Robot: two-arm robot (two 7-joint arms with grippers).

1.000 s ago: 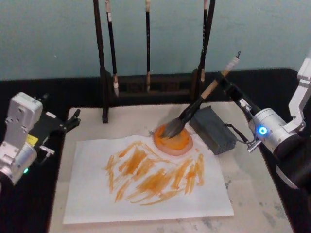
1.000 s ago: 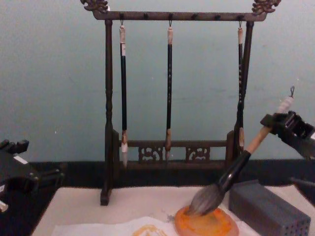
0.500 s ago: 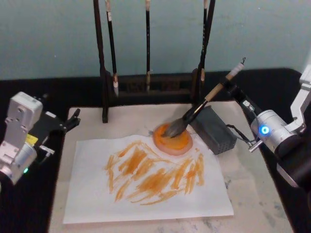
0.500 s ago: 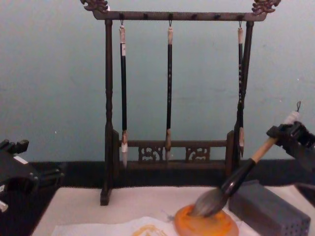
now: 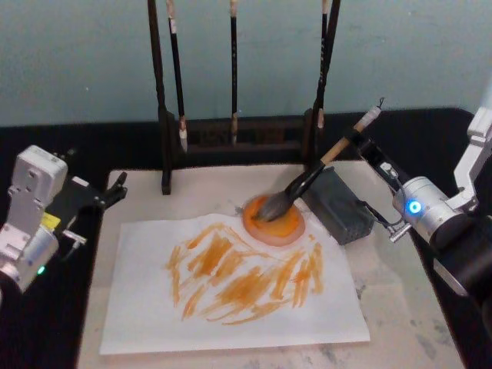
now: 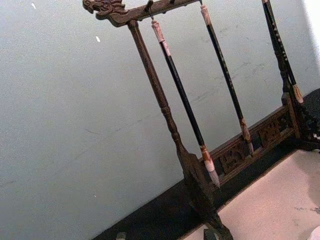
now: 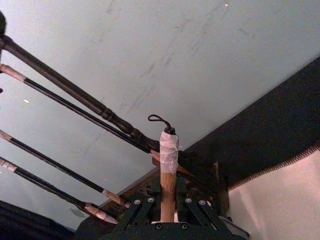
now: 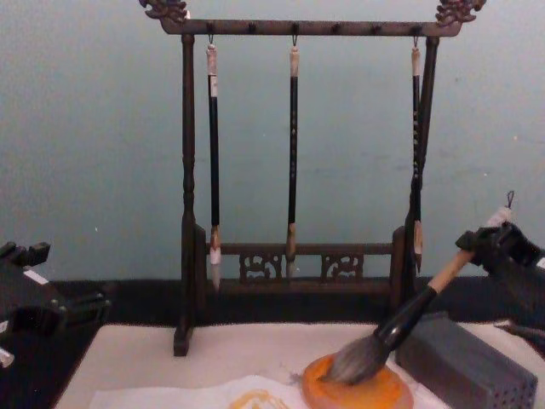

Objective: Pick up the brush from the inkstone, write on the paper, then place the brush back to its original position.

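The brush slants down to the left, its bushy bristles resting on the round orange inkstone; in the chest view the brush meets the inkstone the same way. My right gripper is shut on the tan handle near its white end cap, also seen in the chest view and the right wrist view, where the brush stands between the fingers. The paper lies in front of the inkstone with orange strokes on it. My left gripper is parked at the left, off the mat.
A dark wooden brush stand with three thin hanging brushes stands behind the inkstone. A grey rectangular block lies just right of the inkstone, under the brush handle. The beige felt mat is bare at the right.
The right gripper has lowered the handle end, so the brush lies at a flatter slant. Its bristles have stayed on the inkstone. The left arm has not moved.
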